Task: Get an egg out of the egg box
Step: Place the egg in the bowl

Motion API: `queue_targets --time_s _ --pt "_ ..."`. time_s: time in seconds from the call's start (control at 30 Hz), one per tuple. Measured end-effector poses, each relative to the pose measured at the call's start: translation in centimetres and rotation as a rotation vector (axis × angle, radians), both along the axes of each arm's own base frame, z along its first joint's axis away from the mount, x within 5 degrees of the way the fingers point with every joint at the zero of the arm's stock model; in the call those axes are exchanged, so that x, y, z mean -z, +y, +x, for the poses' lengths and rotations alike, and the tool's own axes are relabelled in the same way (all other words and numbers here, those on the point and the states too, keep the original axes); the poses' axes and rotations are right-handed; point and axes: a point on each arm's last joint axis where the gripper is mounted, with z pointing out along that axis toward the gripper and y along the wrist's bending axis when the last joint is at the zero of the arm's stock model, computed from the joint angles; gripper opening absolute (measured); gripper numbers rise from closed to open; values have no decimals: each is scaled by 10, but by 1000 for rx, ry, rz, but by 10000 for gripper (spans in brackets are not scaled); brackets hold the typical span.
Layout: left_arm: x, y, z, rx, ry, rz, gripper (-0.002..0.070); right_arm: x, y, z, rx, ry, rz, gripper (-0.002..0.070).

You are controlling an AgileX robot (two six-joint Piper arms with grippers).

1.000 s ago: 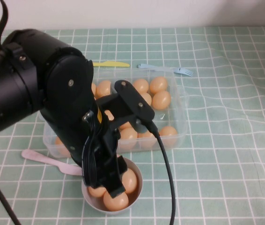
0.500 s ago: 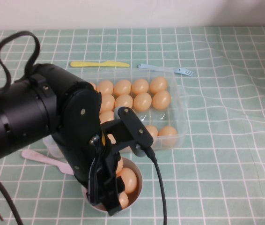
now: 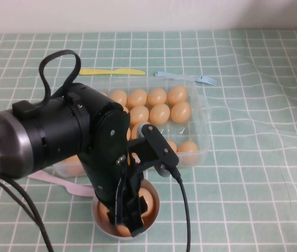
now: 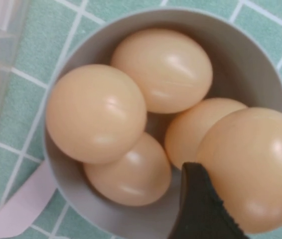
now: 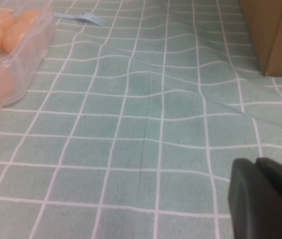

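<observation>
Pink spoon (image 3: 59,182) flat on tablecloth (image 3: 253,157) near front-left corner of egg box (image 3: 201,118). Left gripper (image 3: 130,223) down over grey bowl (image 3: 151,218) at front edge, fingers closed round egg (image 4: 253,169), four more eggs underneath in bowl. Egg box behind, mid-table, plenty of eggs left inside. Yellow knife (image 3: 112,71) and blue fork (image 3: 188,77) past box's far edge. Right gripper (image 5: 265,199) low over bare cloth on right, near cardboard box (image 5: 275,35); fingers look closed.

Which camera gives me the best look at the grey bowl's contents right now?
Left wrist view: the grey bowl fills it, four eggs inside, the left gripper holding the egg above. In the high view the arm hides most of it. The right wrist view misses it.
</observation>
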Motion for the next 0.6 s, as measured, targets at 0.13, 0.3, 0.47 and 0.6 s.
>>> queue_targets --time_s 0.13,0.3,0.47,0.6 --pt "2 1 3 14 -24 28 339 0 0 0 0 0 0 -17" --pt "4 1 5 20 -41 33 339 0 0 0 0 0 0 -17" --pt "3 0 7 22 -55 24 338 0 0 0 0 0 0 -17" --pt "6 0 8 25 -56 31 338 0 0 0 0 0 0 -17"
